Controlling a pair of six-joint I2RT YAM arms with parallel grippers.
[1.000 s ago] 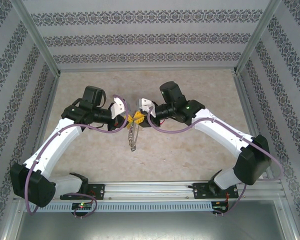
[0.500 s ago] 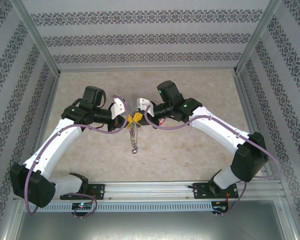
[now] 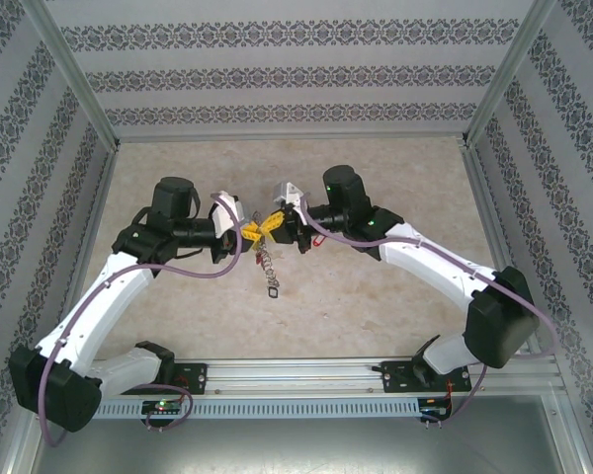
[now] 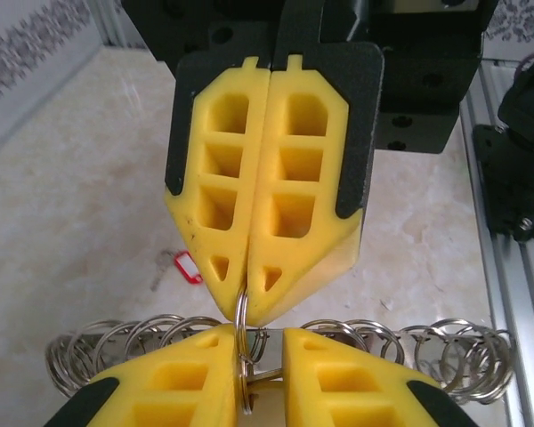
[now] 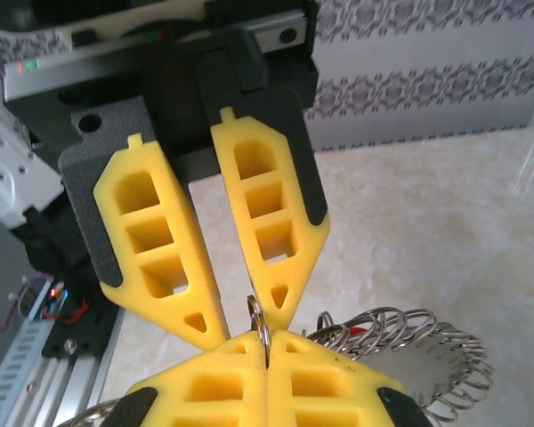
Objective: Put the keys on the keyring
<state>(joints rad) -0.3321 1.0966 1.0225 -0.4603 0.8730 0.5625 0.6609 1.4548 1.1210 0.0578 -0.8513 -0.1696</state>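
— Where is the keyring?
— The keyring [image 3: 267, 269] hangs as a string of linked rings from the point where the two grippers meet. Its low end is nearest the arm bases.
— Right gripper?
— The right gripper [image 3: 273, 221] has its fingers [image 4: 294, 258] pressed together on one ring of it.
— Left?
— The left gripper [image 3: 255, 231] faces it tip to tip. Its fingers [image 5: 173, 307] stand slightly apart, with a ring and a sliver of metal in the gap. I cannot tell whether they grip.
— Beyond?
— A red-tagged key [image 4: 186, 267] lies on the bench [image 3: 376, 168].
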